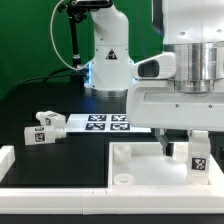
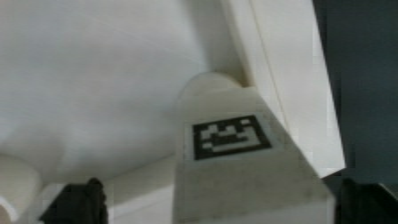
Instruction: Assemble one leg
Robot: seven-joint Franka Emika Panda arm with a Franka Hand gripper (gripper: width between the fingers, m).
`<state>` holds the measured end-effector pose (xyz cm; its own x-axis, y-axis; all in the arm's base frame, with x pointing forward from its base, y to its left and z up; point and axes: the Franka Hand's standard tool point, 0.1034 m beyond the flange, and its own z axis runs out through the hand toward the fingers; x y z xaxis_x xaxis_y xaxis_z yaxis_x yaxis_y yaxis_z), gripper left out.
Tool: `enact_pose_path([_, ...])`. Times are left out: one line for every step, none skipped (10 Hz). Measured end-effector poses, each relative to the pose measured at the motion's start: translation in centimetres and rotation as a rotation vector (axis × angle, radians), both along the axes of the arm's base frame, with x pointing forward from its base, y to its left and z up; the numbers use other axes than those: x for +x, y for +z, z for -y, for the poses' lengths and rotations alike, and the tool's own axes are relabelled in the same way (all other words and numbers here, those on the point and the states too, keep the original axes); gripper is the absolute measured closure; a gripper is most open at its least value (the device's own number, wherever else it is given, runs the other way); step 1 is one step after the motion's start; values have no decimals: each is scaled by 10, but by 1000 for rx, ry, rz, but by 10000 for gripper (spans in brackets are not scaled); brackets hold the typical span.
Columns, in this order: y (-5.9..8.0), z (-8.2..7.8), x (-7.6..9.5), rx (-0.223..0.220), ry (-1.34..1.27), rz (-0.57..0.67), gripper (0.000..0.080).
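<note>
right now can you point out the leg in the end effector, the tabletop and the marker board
the leg (image 1: 197,157): exterior view, on its tagged front face
the tabletop (image 1: 140,170): exterior view, on its flat white surface
the marker board (image 1: 106,123): exterior view, among the tags at its middle
end effector (image 1: 184,148): exterior view, between the fingertips

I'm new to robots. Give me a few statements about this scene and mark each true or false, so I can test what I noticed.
1. The gripper holds a small white oblong plastic leg bearing a black-and-white tag. True.
2. That leg is over the large flat white square tabletop. True.
3. The thin flat white marker board sits on top of the tabletop. False: it lies on the black table behind it.
4. No other small tagged white blocks are in view. False: two loose blocks lie at the exterior view's left.
5. The wrist view shows a tag on the held leg. True.
</note>
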<state>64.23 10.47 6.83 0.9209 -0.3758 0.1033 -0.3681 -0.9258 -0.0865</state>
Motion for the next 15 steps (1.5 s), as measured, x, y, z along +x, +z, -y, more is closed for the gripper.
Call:
enact_pose_path([0, 0, 0, 1, -4, 0, 150])
enact_pose_path([0, 0, 0, 4, -27, -1, 288])
enact_pose_path([0, 0, 0, 3, -27, -1, 426])
enact_pose_path([0, 0, 0, 15, -106, -5, 516])
enact_pose_path([0, 0, 0, 26, -190, -8, 516])
enact_pose_path([0, 0, 0, 33, -247, -11, 515])
enact_pose_path([0, 0, 0, 43, -318, -14, 515])
enact_pose_path([0, -1, -1, 56, -428, -22, 515])
enact_pose_path([-1, -2, -2, 68, -586, -41, 515])
enact_pose_path([0, 0, -2, 88, -772, -85, 515])
enact_pose_path([1, 1, 1, 123, -959, -126, 515])
enact_pose_path([0, 1, 0, 163, -1128, -154, 515])
enact_pose_path([0, 3, 0, 197, -1279, -179, 515])
enact_pose_path([0, 4, 0, 213, -1371, -194, 515])
enact_pose_path([0, 3, 0, 215, -1403, -195, 515])
